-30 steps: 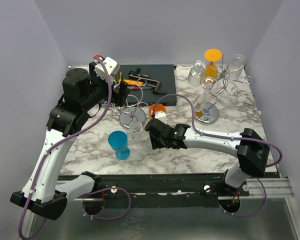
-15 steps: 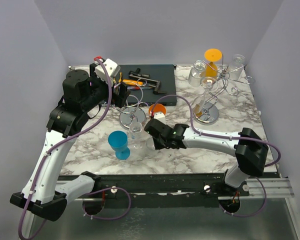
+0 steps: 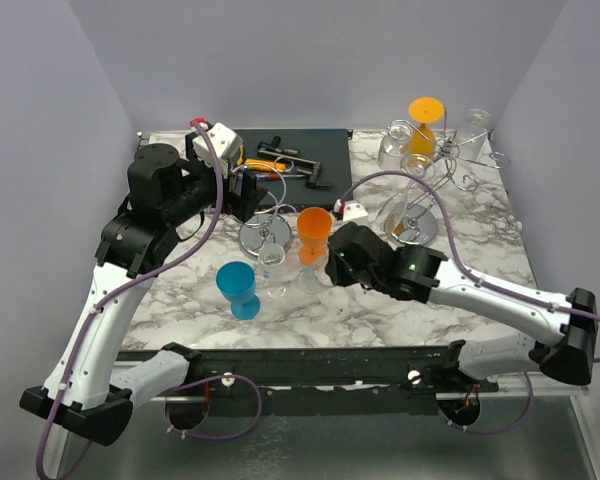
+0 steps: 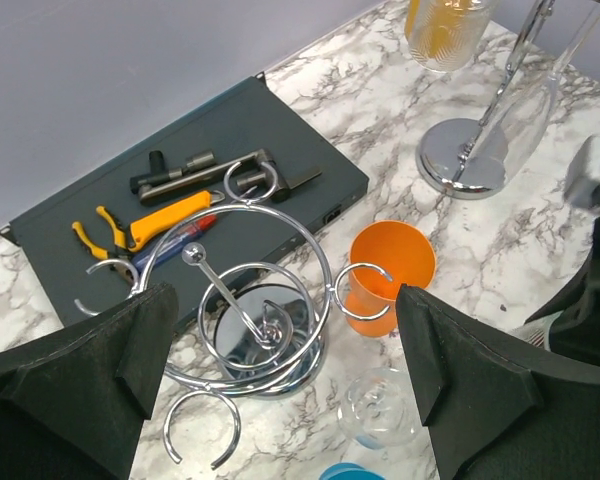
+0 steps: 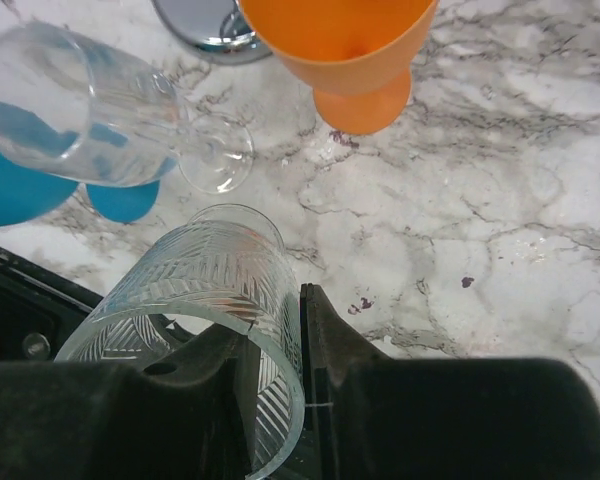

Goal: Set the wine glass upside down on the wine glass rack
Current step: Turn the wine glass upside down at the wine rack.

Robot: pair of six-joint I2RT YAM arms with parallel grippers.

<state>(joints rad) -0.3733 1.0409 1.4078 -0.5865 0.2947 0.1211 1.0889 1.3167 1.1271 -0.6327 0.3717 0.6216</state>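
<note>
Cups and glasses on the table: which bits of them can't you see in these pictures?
- Right wrist view: the patterned glass has its near rim behind the black jaws; its bottom is hidden by its own bowl.
- Top view: that glass is too clear to trace beside the right arm.
- Left wrist view: the blue cup is nearly all cut off by the bottom edge.

Glossy chrome rack (image 4: 246, 336), clear ridged patterned glass (image 5: 216, 276)

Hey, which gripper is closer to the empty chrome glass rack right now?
Left. The left gripper hangs open just above the empty chrome rack. The right gripper sits further off, past the orange goblet, its jaws shut on a patterned clear glass.
</note>
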